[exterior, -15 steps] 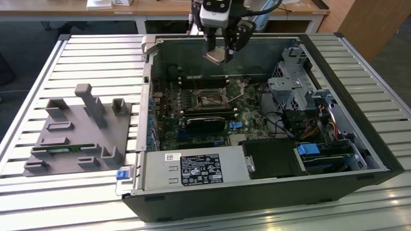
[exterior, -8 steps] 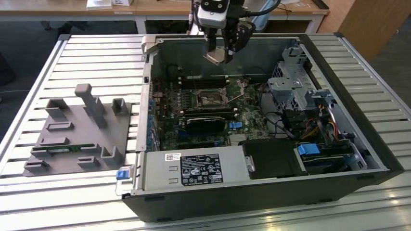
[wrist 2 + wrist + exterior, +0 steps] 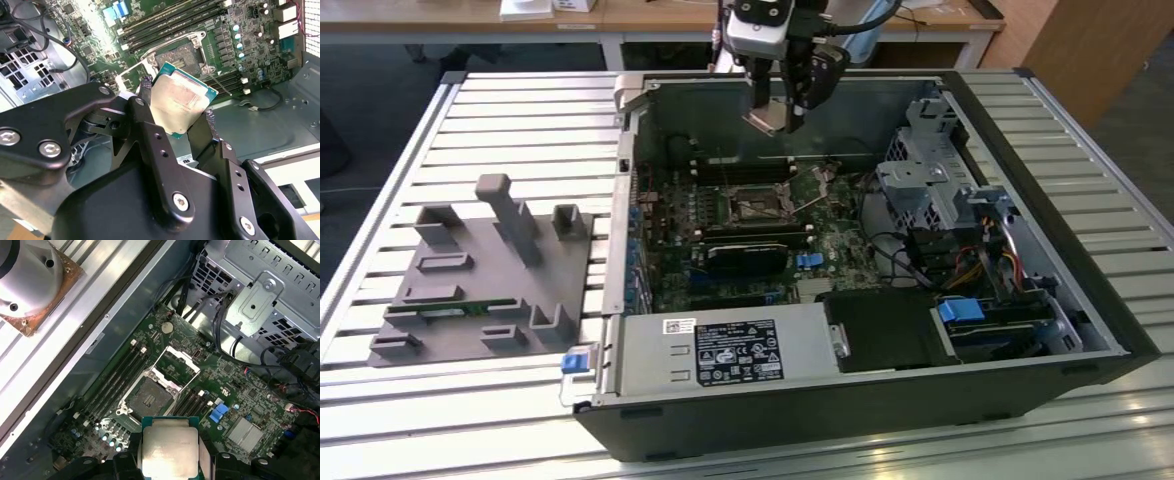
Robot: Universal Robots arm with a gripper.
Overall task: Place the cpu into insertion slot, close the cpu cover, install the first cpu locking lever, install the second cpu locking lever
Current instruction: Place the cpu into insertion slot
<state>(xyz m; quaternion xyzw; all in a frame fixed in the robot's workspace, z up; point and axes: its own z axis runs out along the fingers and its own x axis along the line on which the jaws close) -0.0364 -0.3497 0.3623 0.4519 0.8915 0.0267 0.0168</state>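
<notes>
Above the open black computer case (image 3: 854, 415), the black two-finger gripper (image 3: 177, 99) clamped the flat square silver-topped cpu (image 3: 167, 452) by opposite edges. The small square black insertion slot (image 3: 149, 396) lay below, well apart and bare. The silver-framed cpu cover (image 3: 176, 361) looked flipped open.

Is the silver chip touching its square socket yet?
Apart. The exterior view shows the gripper holding the cpu well above the insertion slot.

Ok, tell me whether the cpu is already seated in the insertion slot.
No: in the first wrist view the cpu is gripped in the claw, apart from the empty insertion slot.
</notes>
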